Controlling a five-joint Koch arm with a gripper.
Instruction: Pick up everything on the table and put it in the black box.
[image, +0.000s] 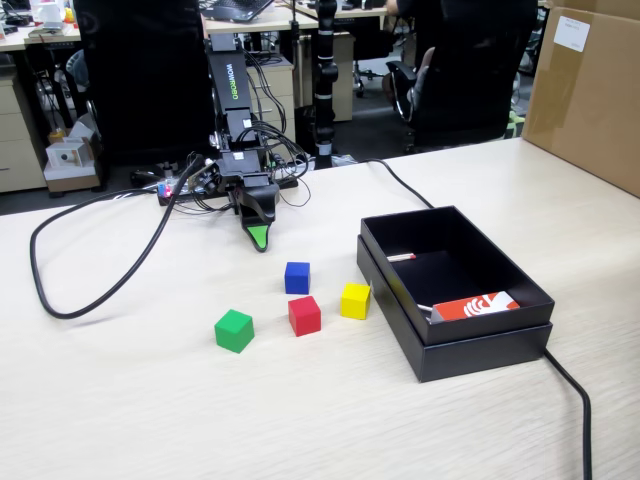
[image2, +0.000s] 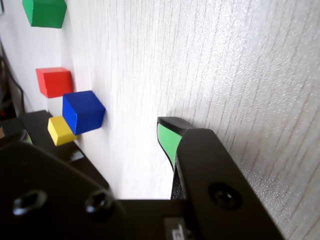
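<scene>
Four small cubes lie on the beige table (image: 150, 410): blue (image: 297, 277), red (image: 304, 315), yellow (image: 355, 300) and green (image: 234, 330). The black box (image: 480, 345) stands to their right in the fixed view. My gripper (image: 258, 238) points down at the table just behind the blue cube and touches none of them. In the wrist view the gripper (image2: 96, 129) is open, and one green-padded finger (image2: 168, 140) shows at the right. The blue cube (image2: 82, 111) lies to the left of that finger, with yellow (image2: 60, 131) beside it and red (image2: 54, 81) and green (image2: 45, 12) beyond it.
A red-and-white card (image: 478, 305) lies inside the box. A brown cardboard carton (image: 590, 90) stands at the table's far right. A thick black cable (image: 75, 300) loops over the left of the table, and another cable (image: 570, 390) runs past the box. Wiring clusters at the arm's base (image: 200, 185).
</scene>
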